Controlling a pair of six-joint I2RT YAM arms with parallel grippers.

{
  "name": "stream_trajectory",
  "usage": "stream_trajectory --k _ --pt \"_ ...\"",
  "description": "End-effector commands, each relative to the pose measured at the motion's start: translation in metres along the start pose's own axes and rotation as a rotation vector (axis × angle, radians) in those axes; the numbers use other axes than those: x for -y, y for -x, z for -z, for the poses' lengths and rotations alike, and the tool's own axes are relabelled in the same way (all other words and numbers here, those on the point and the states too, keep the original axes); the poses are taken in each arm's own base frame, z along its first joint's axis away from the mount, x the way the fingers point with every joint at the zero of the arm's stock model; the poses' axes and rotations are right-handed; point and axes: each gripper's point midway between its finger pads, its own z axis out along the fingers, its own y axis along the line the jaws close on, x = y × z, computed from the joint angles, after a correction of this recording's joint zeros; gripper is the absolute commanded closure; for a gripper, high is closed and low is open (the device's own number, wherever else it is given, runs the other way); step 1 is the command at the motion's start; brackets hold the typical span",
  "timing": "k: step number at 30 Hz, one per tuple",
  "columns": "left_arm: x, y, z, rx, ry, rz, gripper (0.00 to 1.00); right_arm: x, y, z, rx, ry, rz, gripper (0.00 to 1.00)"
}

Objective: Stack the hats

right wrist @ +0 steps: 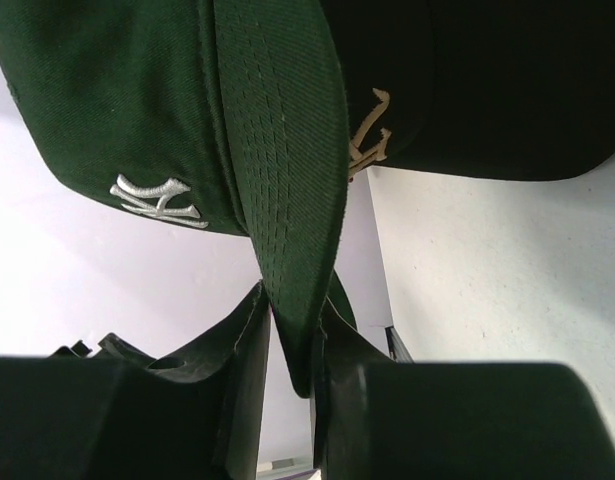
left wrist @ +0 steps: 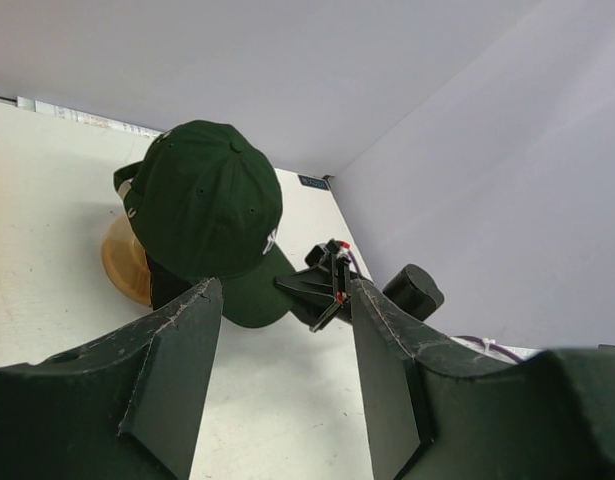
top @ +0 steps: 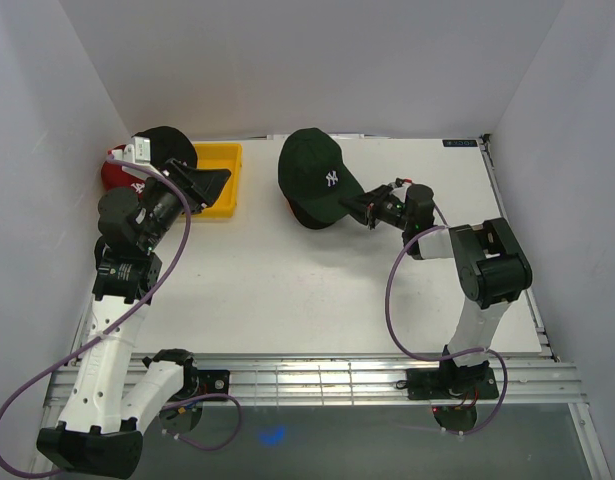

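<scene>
A dark green cap [top: 312,170] with a white logo sits on top of a black cap [top: 312,220] at the back middle of the table; a red edge [top: 290,208] shows beneath. My right gripper [top: 362,208] is shut on the green cap's brim [right wrist: 287,200], and the black cap [right wrist: 467,90] is beneath it. My left gripper [top: 215,183] is open and empty over the yellow tray [top: 222,160]. Another black cap [top: 169,142] and a red cap [top: 111,178] lie behind my left arm. In the left wrist view the green cap [left wrist: 202,200] shows ahead of the open fingers [left wrist: 182,360].
A wooden stand [left wrist: 122,265] shows under the stacked caps. White walls close in the table at the back and on both sides. The table's right edge [top: 507,230] runs just behind the right arm.
</scene>
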Motion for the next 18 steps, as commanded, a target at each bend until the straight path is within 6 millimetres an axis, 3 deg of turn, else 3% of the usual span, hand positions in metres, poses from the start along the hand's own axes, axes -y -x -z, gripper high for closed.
stream_trajectory --k 1,18 --pt "0.002 0.004 0.001 0.014 0.0 -0.021 0.36 0.085 -0.005 0.005 -0.004 -0.258 -0.141 0.89" --pt "0.0 0.005 0.0 0.015 0.011 -0.037 0.36 0.122 -0.004 0.006 0.008 -0.322 -0.203 0.89"
